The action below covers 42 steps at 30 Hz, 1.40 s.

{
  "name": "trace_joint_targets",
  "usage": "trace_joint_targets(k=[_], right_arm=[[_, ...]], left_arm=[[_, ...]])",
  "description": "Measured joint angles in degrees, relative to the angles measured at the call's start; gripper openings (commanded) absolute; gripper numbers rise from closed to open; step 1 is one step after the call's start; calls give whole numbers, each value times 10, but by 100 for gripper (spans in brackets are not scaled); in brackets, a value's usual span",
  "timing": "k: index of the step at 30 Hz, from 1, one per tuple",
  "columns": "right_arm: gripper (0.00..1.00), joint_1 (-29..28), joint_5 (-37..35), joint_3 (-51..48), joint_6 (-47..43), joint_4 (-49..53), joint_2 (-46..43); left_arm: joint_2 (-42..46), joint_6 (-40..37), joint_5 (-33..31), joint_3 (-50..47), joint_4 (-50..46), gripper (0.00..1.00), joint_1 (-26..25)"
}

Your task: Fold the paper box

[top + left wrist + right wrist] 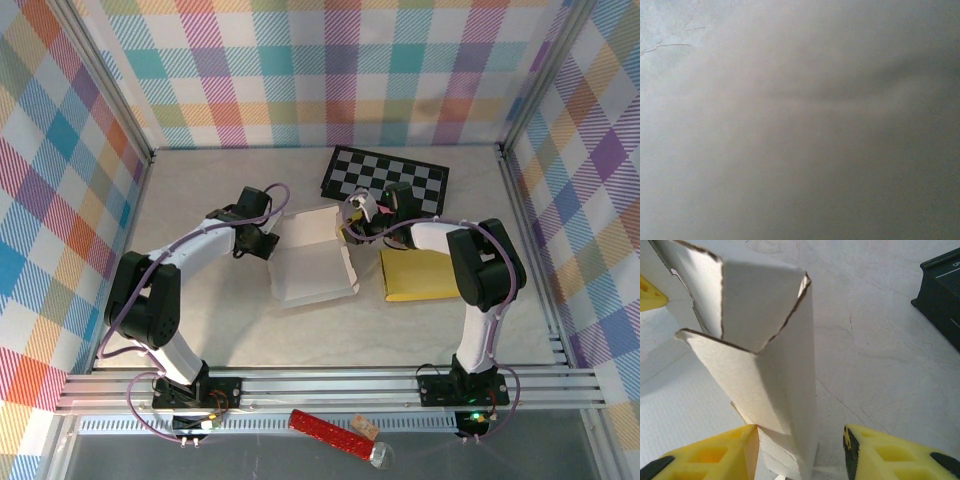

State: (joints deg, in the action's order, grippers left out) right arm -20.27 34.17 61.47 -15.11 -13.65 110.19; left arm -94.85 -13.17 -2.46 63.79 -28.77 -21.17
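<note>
Right wrist view shows the right fingers (725, 455) half parted around an upright wall of the paper box (785, 365) on the counter (880, 340), which may spring flat unclamped, while the shut left fingers (262, 240) at its left edge may shove it askew.

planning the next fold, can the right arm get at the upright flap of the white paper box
Likely yes: the right gripper stands open astride the upright flap of the white paper box, nothing blocking it.
</note>
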Motion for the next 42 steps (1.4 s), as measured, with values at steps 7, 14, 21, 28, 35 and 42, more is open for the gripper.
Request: trace_joint_targets(k=[7,14,21,28,35,42], right_arm=[[44,-15,-6,1,-6,1,0],[38,-39,-45,12,-4,10,0],[30,-61,-110,13,10,1,-2],[20,-77,-175,17,62,-6,-2],[14,-105,-253,29,108,-3,-1],[2,-120,-309,35,143,-3,1]], left_arm=[[0,0,1,0,0,0,0],[0,0,0,0,0,0,3],[1,0,-1,-2,0,0,3],[1,0,-2,-2,-1,0,3],[2,0,-4,-2,-5,0,3],[4,0,-6,-3,-10,0,3]])
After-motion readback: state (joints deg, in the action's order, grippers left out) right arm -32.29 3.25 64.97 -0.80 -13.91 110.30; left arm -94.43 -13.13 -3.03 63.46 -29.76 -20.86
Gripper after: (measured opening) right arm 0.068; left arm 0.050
